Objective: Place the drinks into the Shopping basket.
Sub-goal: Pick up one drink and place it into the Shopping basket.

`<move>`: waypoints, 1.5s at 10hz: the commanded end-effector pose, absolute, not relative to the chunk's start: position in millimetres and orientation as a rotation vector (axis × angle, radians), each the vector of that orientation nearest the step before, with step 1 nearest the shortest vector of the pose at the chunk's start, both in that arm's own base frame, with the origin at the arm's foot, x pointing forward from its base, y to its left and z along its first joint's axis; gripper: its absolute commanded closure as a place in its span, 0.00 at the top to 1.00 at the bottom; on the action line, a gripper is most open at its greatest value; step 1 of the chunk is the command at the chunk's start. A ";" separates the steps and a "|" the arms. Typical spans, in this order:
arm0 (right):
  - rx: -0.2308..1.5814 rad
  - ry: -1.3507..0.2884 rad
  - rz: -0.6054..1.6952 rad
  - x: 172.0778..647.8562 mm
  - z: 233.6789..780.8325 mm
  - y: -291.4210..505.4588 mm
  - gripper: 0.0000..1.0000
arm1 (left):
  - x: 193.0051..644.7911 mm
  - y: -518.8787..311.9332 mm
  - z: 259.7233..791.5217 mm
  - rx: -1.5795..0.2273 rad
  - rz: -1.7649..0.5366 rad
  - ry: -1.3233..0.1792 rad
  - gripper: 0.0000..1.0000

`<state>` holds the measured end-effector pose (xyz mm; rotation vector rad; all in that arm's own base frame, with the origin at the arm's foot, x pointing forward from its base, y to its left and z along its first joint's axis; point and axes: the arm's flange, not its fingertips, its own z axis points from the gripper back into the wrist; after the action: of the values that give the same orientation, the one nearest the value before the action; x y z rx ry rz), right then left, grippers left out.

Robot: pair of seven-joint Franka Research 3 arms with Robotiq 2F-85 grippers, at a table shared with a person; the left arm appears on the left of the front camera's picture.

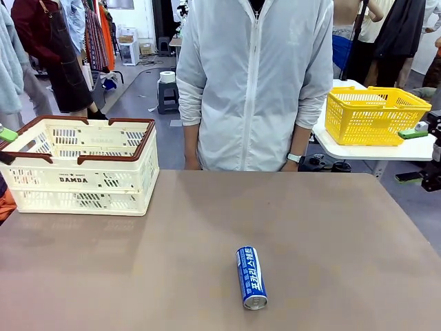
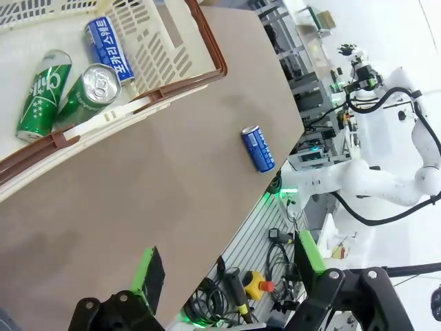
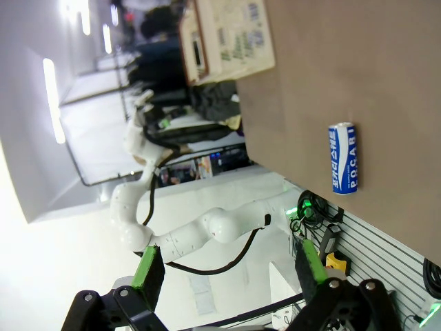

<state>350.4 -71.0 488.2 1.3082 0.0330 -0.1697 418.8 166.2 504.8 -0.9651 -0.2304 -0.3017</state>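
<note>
A blue drink can (image 1: 251, 277) with white lettering lies on its side on the brown table, near the front middle; it also appears as the blue can (image 2: 258, 148) and the blue can (image 3: 342, 158) in the wrist views. The cream Shopping basket (image 1: 76, 181) stands at the table's back left. Inside the basket (image 2: 172, 55) lie two green cans (image 2: 43, 95) (image 2: 93, 86) and another blue can (image 2: 109, 48). My left gripper (image 1: 4, 146) hovers open at the left edge beside the basket, its fingers (image 2: 148, 276) wide apart. My right gripper (image 1: 413, 155) hangs open off the table's right side, green pads (image 3: 310, 262) spread.
A person in a pale zip jacket (image 1: 251, 83) stands at the far edge, arms down. A yellow mesh basket (image 1: 375, 114) sits on a white side table at the right. Bare tabletop (image 1: 207, 227) surrounds the lying can.
</note>
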 end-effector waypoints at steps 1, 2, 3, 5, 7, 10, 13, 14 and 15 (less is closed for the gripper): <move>1.300 0.045 -0.171 349.1 491.2 -71.9 1.00 | 416.9 166.3 505.9 -0.968 -0.289 -0.229 1.00; 1.300 0.045 -0.171 349.1 491.2 -71.9 1.00 | 416.9 166.3 505.9 -0.968 -0.289 -0.229 1.00; 1.300 0.045 -0.171 349.1 491.2 -71.9 1.00 | 416.9 166.3 505.9 -0.968 -0.289 -0.229 1.00; 1.300 0.045 -0.171 349.1 491.2 -71.9 1.00 | 416.9 166.3 505.9 -0.968 -0.289 -0.229 1.00; 1.300 0.045 -0.171 349.1 491.2 -71.9 1.00 | 416.9 166.3 505.9 -0.968 -0.289 -0.229 1.00; 1.300 0.045 -0.171 349.1 491.2 -71.9 1.00 | 416.9 166.3 505.9 -0.968 -0.289 -0.229 1.00; 1.300 0.045 -0.171 349.1 491.2 -71.9 1.00 | 416.9 166.3 505.9 -0.968 -0.289 -0.229 1.00; 1.300 0.045 -0.171 349.1 491.2 -71.9 1.00 | 416.9 166.3 505.9 -0.968 -0.289 -0.229 1.00; 1.300 0.045 -0.171 349.1 491.2 -71.9 1.00 | 416.9 166.3 505.9 -0.968 -0.289 -0.229 1.00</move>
<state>350.4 -71.0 488.2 1.3082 0.0330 -0.1697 418.7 166.2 504.8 -0.9651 -0.2304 -0.3017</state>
